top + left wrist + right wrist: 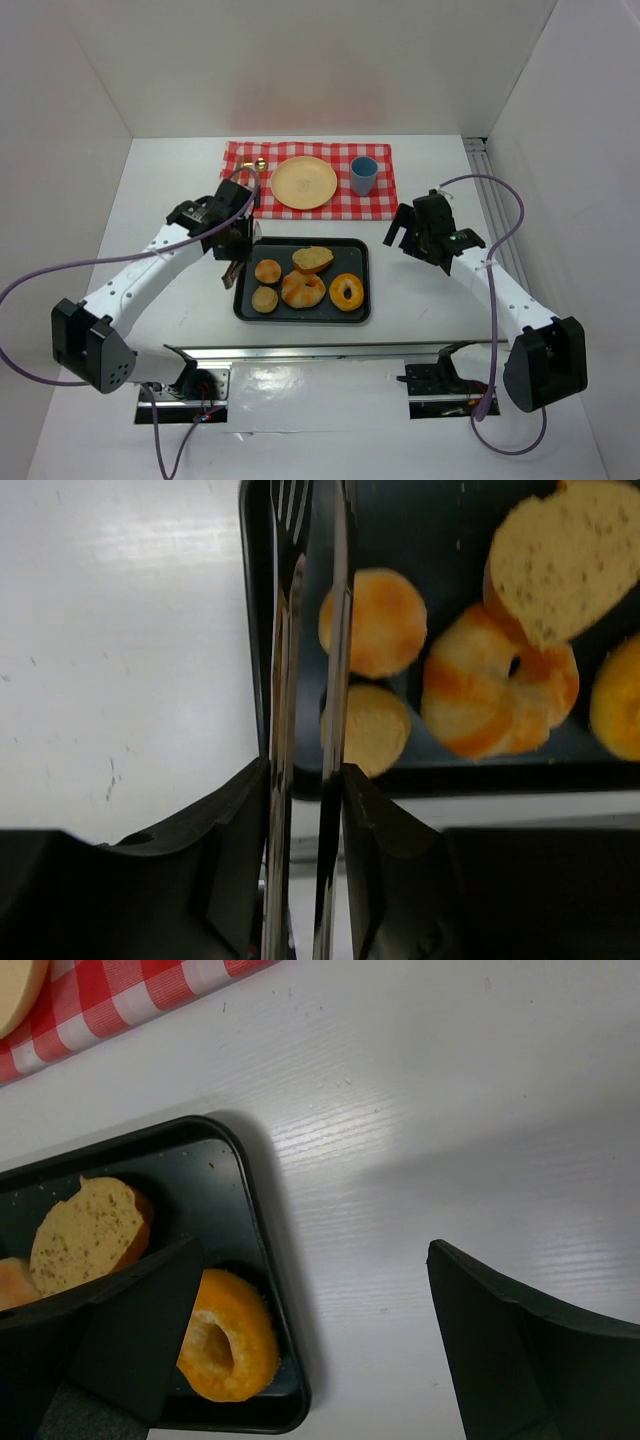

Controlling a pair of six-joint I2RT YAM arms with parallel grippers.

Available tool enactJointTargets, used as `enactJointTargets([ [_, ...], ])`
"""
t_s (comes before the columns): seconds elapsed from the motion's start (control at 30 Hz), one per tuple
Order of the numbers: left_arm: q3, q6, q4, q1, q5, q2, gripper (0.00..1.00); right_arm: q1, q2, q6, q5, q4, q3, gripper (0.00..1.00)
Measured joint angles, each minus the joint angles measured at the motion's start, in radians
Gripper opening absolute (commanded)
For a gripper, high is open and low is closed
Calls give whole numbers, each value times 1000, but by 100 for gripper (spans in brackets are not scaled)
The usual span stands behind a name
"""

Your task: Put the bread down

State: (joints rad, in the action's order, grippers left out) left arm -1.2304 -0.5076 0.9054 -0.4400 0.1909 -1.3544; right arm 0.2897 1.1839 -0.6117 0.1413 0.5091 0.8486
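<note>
My left end effector (305, 780) is pinched close on metal tongs (310, 630), with the wrist tilted down at the tray's (355, 255) 9 o'clock edge. The bread (375, 620) lies in the tray. The tong tips are clear of the bread. My right end effector (312, 1260) hovers at the tray's 3 o'clock, gaping and empty.

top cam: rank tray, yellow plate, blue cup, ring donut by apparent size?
1. tray
2. yellow plate
3. blue cup and ring donut: they look about alike, so no ranking between them.
</note>
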Motion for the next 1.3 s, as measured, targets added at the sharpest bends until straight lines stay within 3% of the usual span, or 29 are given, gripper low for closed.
enactJointTargets([
  [0.33,4,-115,154,-157,13,61,65,-8,0,0,-13,-2,11,100],
  [0.97,9,-155,149,-207,14,-50,70,-8,0,3,-23,-1,11,100],
  [1.13,9,-154,149,-211,-2,-71,46,-8,0,3,-23,-1,11,100],
  [1.3,-51,-152,196,-211,-8,-85,42,-8,0,3,-22,-1,11,100],
])
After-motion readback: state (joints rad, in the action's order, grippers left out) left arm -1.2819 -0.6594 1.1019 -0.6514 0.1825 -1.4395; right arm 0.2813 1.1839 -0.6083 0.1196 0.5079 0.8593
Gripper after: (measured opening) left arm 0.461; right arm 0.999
